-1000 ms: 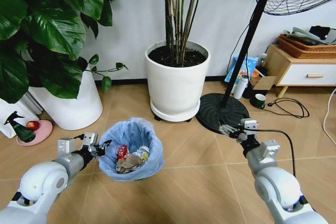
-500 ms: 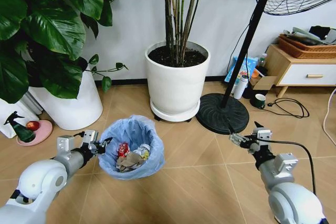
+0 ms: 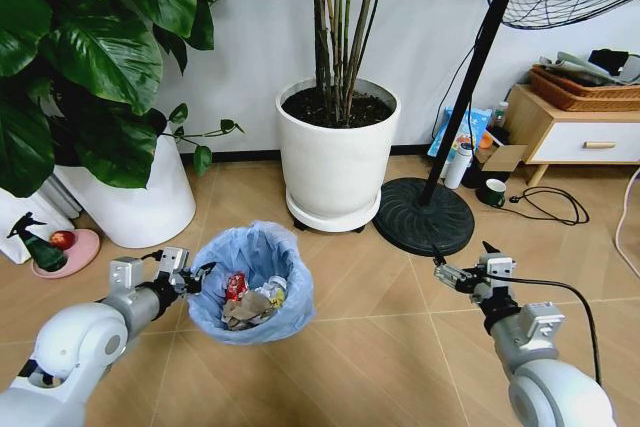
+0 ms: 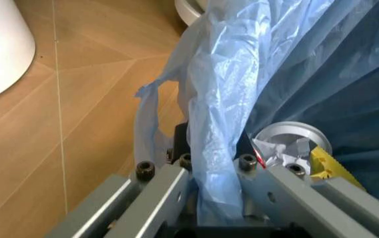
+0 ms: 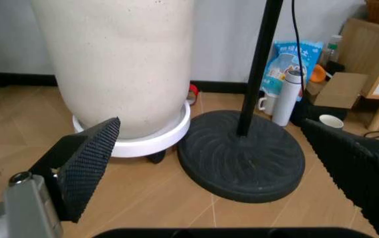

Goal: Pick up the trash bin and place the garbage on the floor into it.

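— Trash bin: where is it found, and how is it held?

— It is seen low in the head view, in front of the robot on its left side, well in front of the big white plant pot. Its bag-lined rim is clamped between the fingers of the left end effector; in the left wrist view the blue plastic is pinched between the two metal jaws. Whether the bin is lifted clear of the floor cannot be told.

— What has been collected?

— Garbage is seen piled inside: a red can, a yellow wrapper, crumpled paper and something silvery. A red can-like item is visible on the floor behind the big white plant pot, so the collecting is judged to be largely but perhaps not wholly done.

— And the other arm?

— The right end effector is held out over bare floor near the fan base, its padded fingers spread wide apart with nothing between them.

— What is left?

— Possibly the red item behind the pot, and a check of the floor outside these views.
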